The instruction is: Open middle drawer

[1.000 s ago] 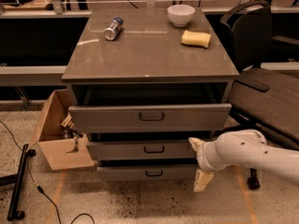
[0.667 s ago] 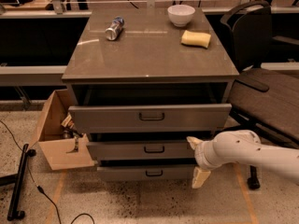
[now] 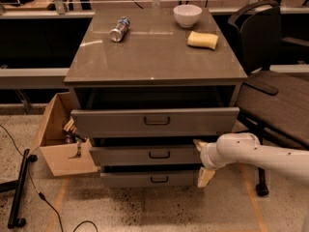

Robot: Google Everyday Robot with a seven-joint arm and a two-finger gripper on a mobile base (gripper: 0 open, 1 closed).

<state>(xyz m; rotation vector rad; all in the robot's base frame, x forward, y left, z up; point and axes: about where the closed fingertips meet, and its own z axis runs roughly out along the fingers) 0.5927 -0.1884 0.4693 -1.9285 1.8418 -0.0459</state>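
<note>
The middle drawer is a low grey front with a small dark loop handle at its centre. It sits slightly out from the cabinet, under the taller top drawer, which is pulled further out. My gripper is at the right end of the middle drawer's front, on a white arm coming in from the right. Its two cream fingers stand apart, one above the other, holding nothing. The gripper is well to the right of the handle and does not touch it.
The bottom drawer sits below. On the cabinet top lie a can, a white bowl and a yellow sponge. An open cardboard box stands at the left and a dark chair at the right. Cables and a black stand lie on the floor.
My gripper has shifted a little to the left, closer to the right end of the middle drawer. The drawers have not moved.
</note>
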